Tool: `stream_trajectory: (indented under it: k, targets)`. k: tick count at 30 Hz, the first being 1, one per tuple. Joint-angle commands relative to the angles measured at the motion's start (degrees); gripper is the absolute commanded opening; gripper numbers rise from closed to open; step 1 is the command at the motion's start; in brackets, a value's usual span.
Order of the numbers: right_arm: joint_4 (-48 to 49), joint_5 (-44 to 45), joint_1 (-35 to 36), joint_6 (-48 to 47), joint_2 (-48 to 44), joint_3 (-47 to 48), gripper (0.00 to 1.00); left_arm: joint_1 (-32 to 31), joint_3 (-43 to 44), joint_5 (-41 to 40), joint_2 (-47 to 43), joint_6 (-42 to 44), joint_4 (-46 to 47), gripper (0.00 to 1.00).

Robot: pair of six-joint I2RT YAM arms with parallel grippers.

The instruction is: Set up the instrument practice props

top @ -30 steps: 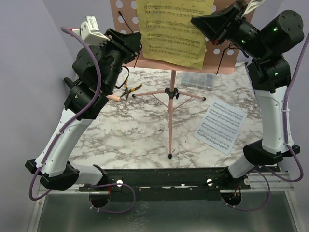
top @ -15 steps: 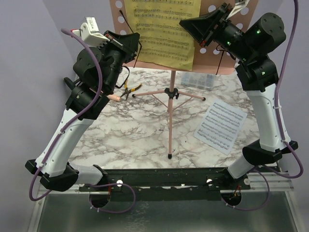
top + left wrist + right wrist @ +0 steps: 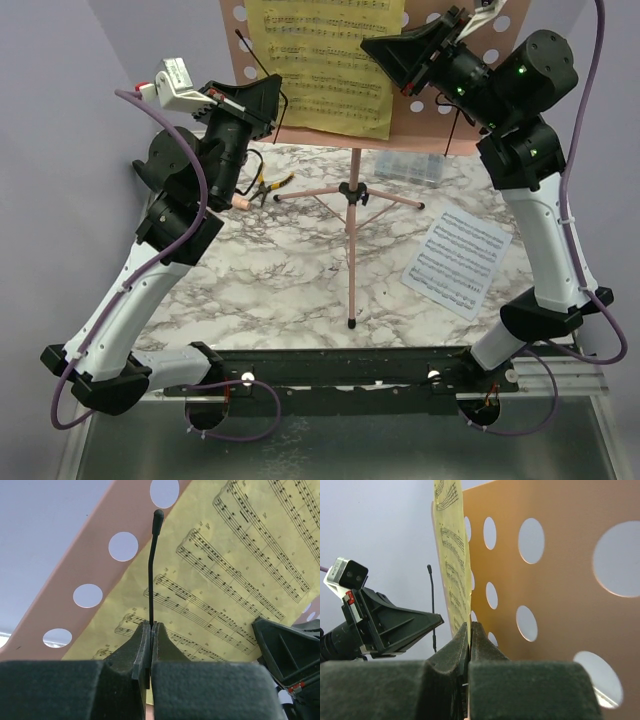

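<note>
Here, left fingers (image 3: 150, 630) pinched on thin black rod (image 3: 151, 570), right fingers (image 3: 469, 632) clamping yellow sheet (image 3: 451, 580), pink stand (image 3: 353, 250) top cropped.

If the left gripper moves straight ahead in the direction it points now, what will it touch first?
Most likely the yellow music sheet on the pink music stand. The left gripper, shut on a thin black wire, points at the sheet just beyond it; the gap cannot be judged.

Music stand (image 3: 410, 125) top cut off (upper edge); mic (image 3: 240, 203) mostly behind L arm.
</note>
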Motion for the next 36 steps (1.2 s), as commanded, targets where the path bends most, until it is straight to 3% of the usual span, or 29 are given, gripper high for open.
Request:
stream_trajectory:
  k: [1,11,29,36]
  targets:
    - [2.21,0.45,1.23,-1.26,2.25,1.38,0.0,0.25,1.08,2.88,-0.38,1.17,3.5,0.0]
    - [4.11,5.39,5.57,-3.89,3.83,0.96,0.0,0.25,1.92,4.45,0.3,0.72,2.73,0.0]
    - [7.02,10.36,5.8,-6.54,0.75,-3.58,0.0,0.29,2.15,4.71,0.57,0.16,2.29,0.0]
    - [7.39,10.25,5.82,-6.49,0.5,-4.68,0.0,0.31,2.68,5.4,1.09,-0.37,2.29,0.07]
